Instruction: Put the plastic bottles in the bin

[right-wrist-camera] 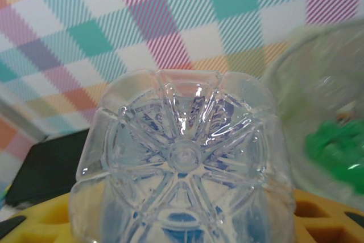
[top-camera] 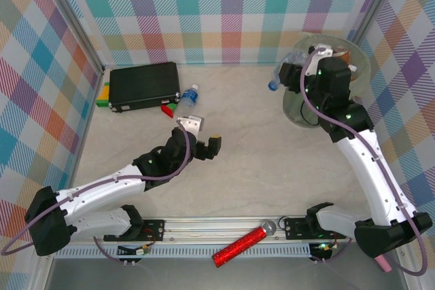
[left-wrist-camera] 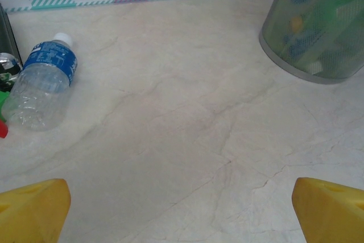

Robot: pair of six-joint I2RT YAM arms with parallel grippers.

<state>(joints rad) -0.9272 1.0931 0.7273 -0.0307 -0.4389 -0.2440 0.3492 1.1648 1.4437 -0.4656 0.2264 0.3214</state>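
Note:
A clear plastic bottle (top-camera: 189,96) with a blue label and white cap lies on the table beside the black case; the left wrist view has this bottle (left-wrist-camera: 42,83) at far left. My left gripper (top-camera: 204,135) hovers open just in front of it, yellow fingertips (left-wrist-camera: 31,209) wide apart over bare table. My right gripper (top-camera: 291,73) is shut on a second clear bottle (top-camera: 276,81), held at the left rim of the bin (top-camera: 353,56). This bottle's ribbed base (right-wrist-camera: 182,157) faces the right wrist camera. The bin (right-wrist-camera: 335,112) holds several bottles, some green.
A black rectangular case (top-camera: 144,86) sits at the back left with green and red blocks (top-camera: 103,96) at its edges. A red glittery tube (top-camera: 239,246) lies on the front rail. Checkered walls close in the table on three sides.

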